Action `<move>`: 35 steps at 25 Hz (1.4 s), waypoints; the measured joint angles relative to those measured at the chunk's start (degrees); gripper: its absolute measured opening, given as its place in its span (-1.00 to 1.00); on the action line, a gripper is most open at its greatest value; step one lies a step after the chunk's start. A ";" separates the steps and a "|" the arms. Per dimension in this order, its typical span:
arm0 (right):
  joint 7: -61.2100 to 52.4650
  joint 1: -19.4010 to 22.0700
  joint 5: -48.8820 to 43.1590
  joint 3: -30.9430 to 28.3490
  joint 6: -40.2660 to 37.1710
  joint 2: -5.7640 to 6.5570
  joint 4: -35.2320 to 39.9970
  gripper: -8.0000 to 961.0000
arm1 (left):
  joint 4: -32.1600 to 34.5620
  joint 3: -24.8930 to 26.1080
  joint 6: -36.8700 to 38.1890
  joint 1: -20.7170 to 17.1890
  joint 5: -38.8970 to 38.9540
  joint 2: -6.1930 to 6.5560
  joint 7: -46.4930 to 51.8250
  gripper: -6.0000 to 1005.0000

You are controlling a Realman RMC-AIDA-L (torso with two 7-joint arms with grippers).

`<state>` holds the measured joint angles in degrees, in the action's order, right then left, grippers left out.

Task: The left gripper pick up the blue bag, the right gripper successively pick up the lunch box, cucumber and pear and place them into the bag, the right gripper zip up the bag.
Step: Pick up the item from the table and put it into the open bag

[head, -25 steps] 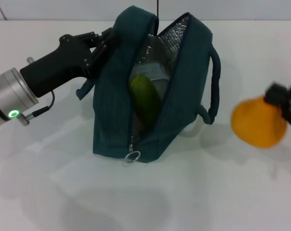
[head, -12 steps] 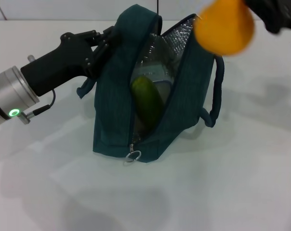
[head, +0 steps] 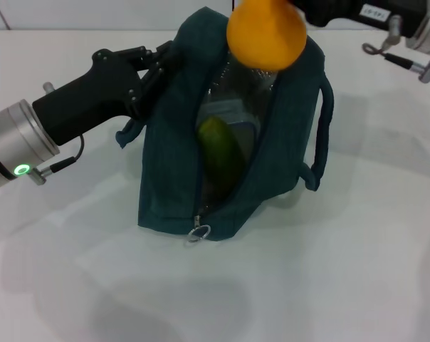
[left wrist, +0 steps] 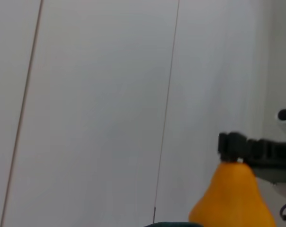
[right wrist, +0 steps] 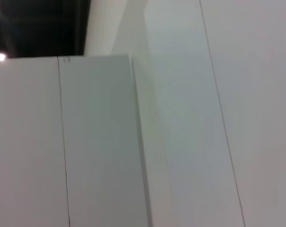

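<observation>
pear (head: 266, 34) hangs from right pincer (head: 300, 7), above open bag (head: 172, 164)

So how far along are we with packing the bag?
Nearly packed. The left tool holds the blue bag open by its top edge. The cucumber is inside, lying against the lunch box. In hand: the right tool carries the pear just above the opening, not yet released. Left: drop the pear in, then pull the zipper closed.
</observation>
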<state>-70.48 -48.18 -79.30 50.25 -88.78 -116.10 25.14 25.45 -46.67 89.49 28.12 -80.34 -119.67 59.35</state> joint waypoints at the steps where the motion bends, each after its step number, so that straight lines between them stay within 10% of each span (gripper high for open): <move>1: -0.02 -0.04 0.01 0.47 0.47 -0.03 -0.14 -0.88 | 0.00 0.00 0.09 0.07 0.02 -0.01 0.00 -0.85; 35: -2.98 2.66 -0.33 12.06 8.64 0.33 1.44 -0.75 | -0.40 0.05 0.15 0.44 0.11 -0.03 -0.06 -0.85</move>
<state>-73.46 -45.52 -79.63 62.31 -80.14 -115.77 26.58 25.04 -46.63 89.64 28.56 -80.24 -119.70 59.29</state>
